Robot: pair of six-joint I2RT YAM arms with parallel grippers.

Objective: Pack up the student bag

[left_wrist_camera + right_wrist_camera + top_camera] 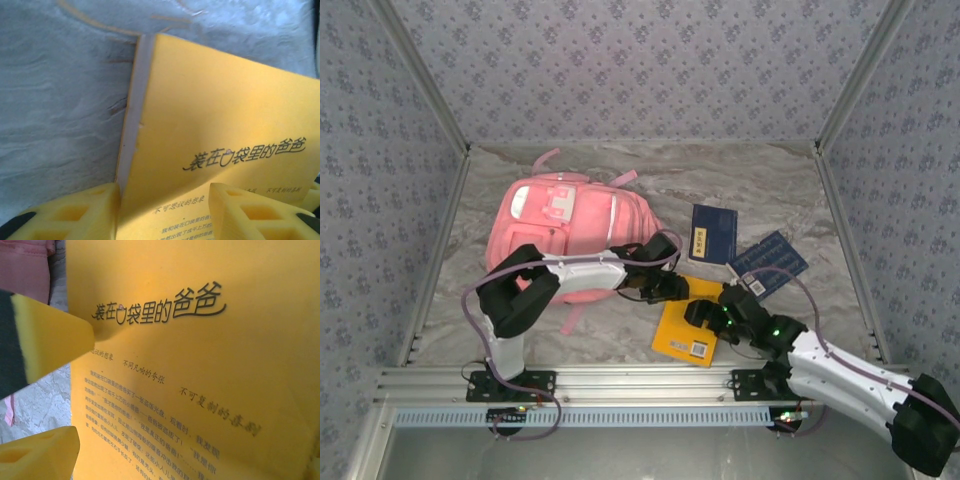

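Here the student bag [570, 225] lies flat on the far left of the marbled grey table [800, 190], a soft, puffy pink fabric shape with pale strips and a white patch, its straps trailing off the top and the near edge. Just right of it, near the front, lies a thin yellow paperback [688, 335], matte and rectangular, with black Chinese print on its cover and pale page edges along one side. The left gripper [670, 287] reaches across from the bag's side to the book's far corner; in the left wrist view its blocky yellow fingers [75, 215], moulded with hollow cells, stand partway apart with the book's edge between them, but I cannot tell whether they pinch it. The right gripper [703, 313] sits over the book's right edge with its jaws spread wide and nothing clamped; in the right wrist view one wedge-shaped fingertip [55, 337] overlaps the cover and bare table shows in the gap. Beyond lie a dark blue book [713, 233] and, touching its corner, a blue checked book [770, 262].
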